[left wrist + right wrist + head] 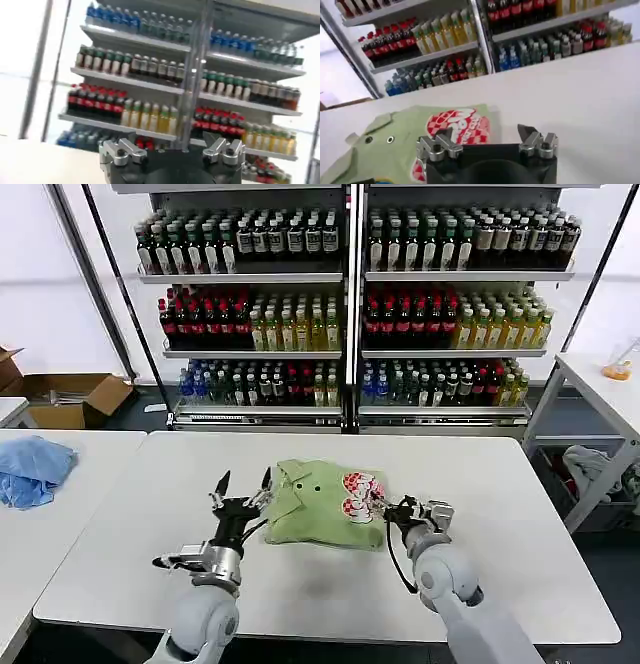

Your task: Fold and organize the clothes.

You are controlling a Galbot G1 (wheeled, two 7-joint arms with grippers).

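Observation:
The clothes are one light green polo shirt (318,506), lying folded in a compact rectangle on the white table (520,564), collar and dark buttons to the left and the red-and-white print (359,496) to the right. My left gripper (243,484) stands open at the shirt's left edge, fingers raised and holding nothing; in the left wrist view this gripper (172,150) faces the shelves. My right gripper (396,510) is open at the shirt's right edge, beside the print. In the right wrist view the shirt (390,145) lies just beyond the open right gripper (487,142).
A crumpled light blue cloth (32,468) lies on the neighbouring table at the left, with an open cardboard box (75,397) behind it. Shelves of bottles (350,294) stand behind the table. A side table (600,389) with a grey-white cloth (592,464) under it is at the right.

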